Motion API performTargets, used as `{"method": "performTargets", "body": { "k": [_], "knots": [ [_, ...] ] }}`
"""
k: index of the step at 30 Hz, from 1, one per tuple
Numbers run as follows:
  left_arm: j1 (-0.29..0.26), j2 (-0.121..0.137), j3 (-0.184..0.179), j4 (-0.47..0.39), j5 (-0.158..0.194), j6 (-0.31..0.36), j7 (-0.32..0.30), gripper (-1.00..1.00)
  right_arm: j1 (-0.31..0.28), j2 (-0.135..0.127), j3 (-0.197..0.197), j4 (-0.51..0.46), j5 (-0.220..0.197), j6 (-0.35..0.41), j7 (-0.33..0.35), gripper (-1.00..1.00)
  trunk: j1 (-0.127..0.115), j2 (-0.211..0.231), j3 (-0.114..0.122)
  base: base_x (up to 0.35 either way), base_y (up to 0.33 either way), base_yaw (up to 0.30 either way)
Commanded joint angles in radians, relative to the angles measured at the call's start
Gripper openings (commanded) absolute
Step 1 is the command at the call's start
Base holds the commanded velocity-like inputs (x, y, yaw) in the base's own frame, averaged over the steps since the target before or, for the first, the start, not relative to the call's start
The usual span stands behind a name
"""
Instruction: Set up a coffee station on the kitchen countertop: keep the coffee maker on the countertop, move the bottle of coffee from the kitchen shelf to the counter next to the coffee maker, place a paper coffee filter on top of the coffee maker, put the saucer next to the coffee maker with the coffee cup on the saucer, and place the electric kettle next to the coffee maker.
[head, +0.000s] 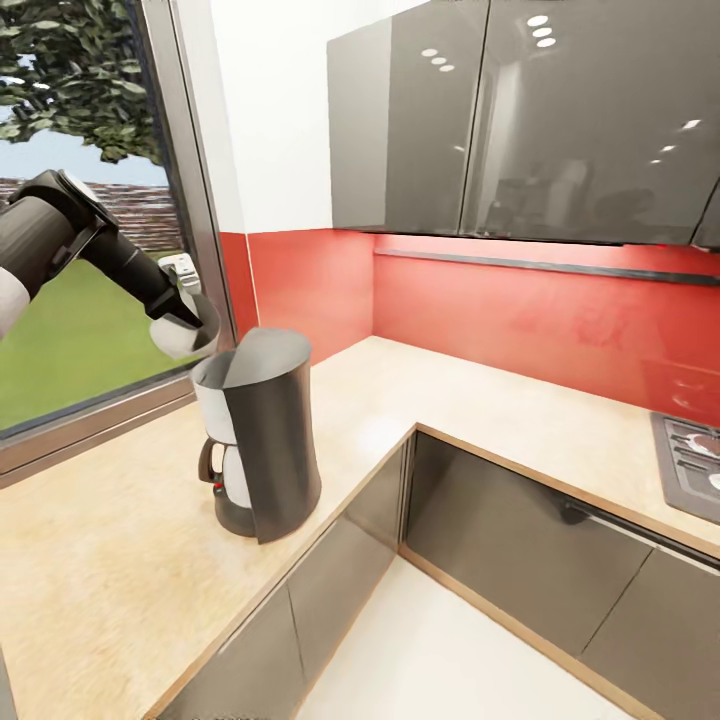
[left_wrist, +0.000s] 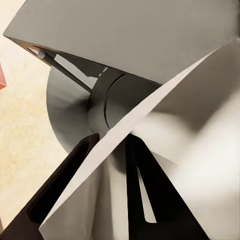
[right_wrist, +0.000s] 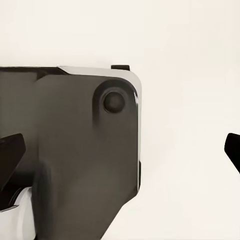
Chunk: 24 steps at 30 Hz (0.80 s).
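The dark grey coffee maker (head: 268, 440) stands on the light wood countertop (head: 100, 560) near the window corner. My left gripper (head: 195, 345) hovers at its top left. In the left wrist view the left gripper (left_wrist: 112, 140) is shut on the paper coffee filter (left_wrist: 190, 115), a pale folded sheet held just over the coffee maker's rounded top (left_wrist: 125, 40). My right gripper (right_wrist: 122, 155) is open with nothing between its fingers, hanging over the robot's dark base (right_wrist: 75, 150) and the pale floor. The bottle of coffee, saucer, coffee cup and electric kettle are out of view.
A large window (head: 90, 250) lies behind the left arm. Glossy grey wall cabinets (head: 520, 120) hang over a red backsplash (head: 520, 320) with a thin dark rail (head: 540, 265). A hob (head: 695, 460) sits at the counter's far right. The counter wraps an inner floor corner (head: 450, 650).
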Motion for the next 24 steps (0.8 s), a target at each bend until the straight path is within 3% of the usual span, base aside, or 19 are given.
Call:
{"method": "performTargets", "body": {
  "k": [1,24],
  "knots": [
    [-0.001,0.0,-0.001,-0.002,-0.006,0.008,-0.006,-1.0,0.0,0.0,-0.001,0.0,0.0,-0.003,0.0,1.0,0.0,-0.002,-0.002,-0.018,0.0,0.0],
    [0.039,0.0,0.005,0.0,-0.001,0.007,-0.006,-1.0,0.0,0.0,0.0,0.001,0.0,-0.003,0.0,1.0,0.0,-0.002,-0.002,-0.001,0.0,0.0]
  ]
}}
